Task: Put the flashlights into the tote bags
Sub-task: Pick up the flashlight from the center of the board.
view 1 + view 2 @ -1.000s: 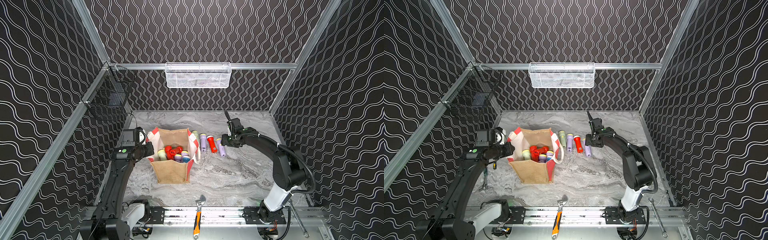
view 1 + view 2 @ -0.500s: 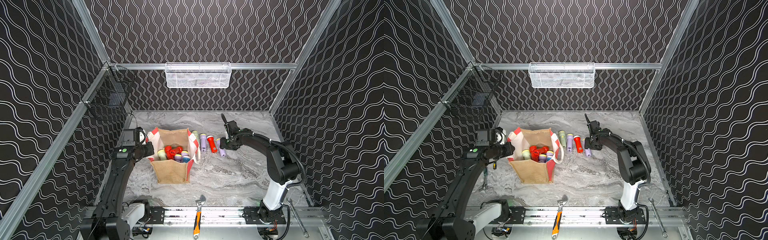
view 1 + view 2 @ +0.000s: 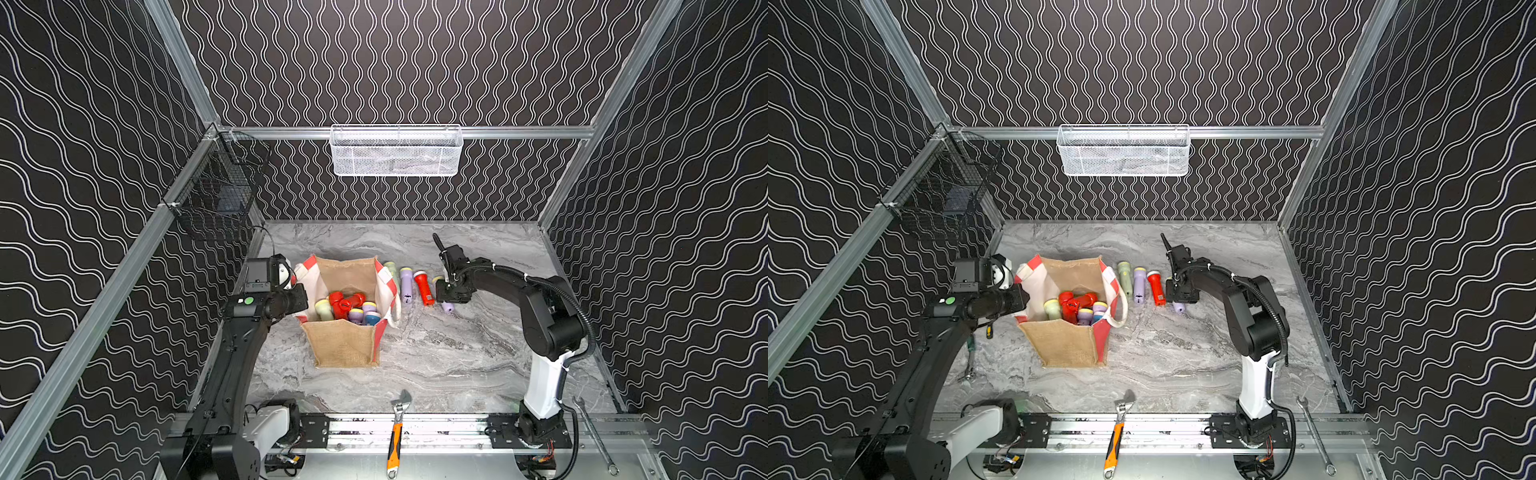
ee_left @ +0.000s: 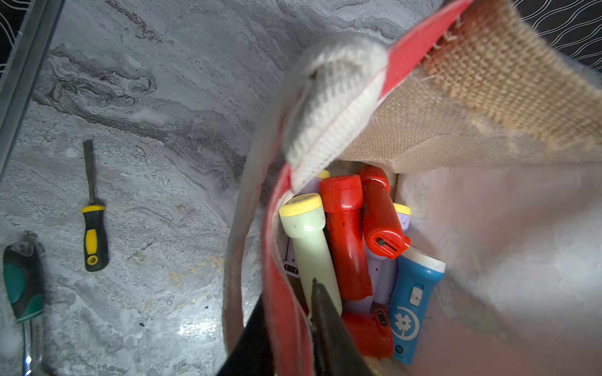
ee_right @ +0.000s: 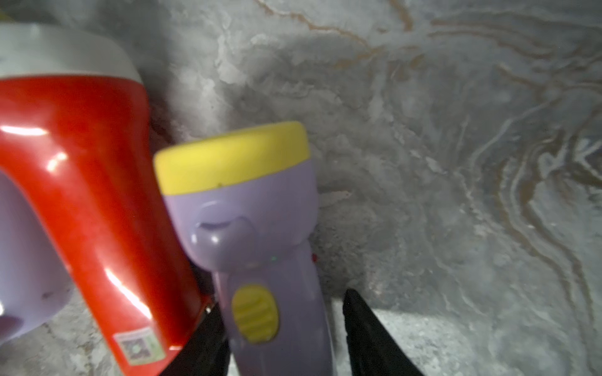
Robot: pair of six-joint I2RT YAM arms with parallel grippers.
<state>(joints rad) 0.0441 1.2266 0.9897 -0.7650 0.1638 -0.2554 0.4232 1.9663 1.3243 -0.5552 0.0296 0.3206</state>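
The lilac flashlight (image 3: 447, 306) lies flat on the marble table (image 3: 457, 357), right of centre in both top views. It is the last of a row of four beside the tote bag (image 3: 345, 345). In the right wrist view its handle is straddled by the right gripper (image 5: 280, 304). A gap shows at one finger, so the jaws are judged unclenched, set for a grip below the head. Little room is left by the red flashlight (image 5: 97, 195) just beside it. The bag's striped side panel is pinched by the left gripper (image 4: 286, 293), apparently so the mouth is held wide above the flashlights (image 4: 345, 234) inside. The right arm is reached forward with the wrist bent down. The left arm is stretched down to the rim.
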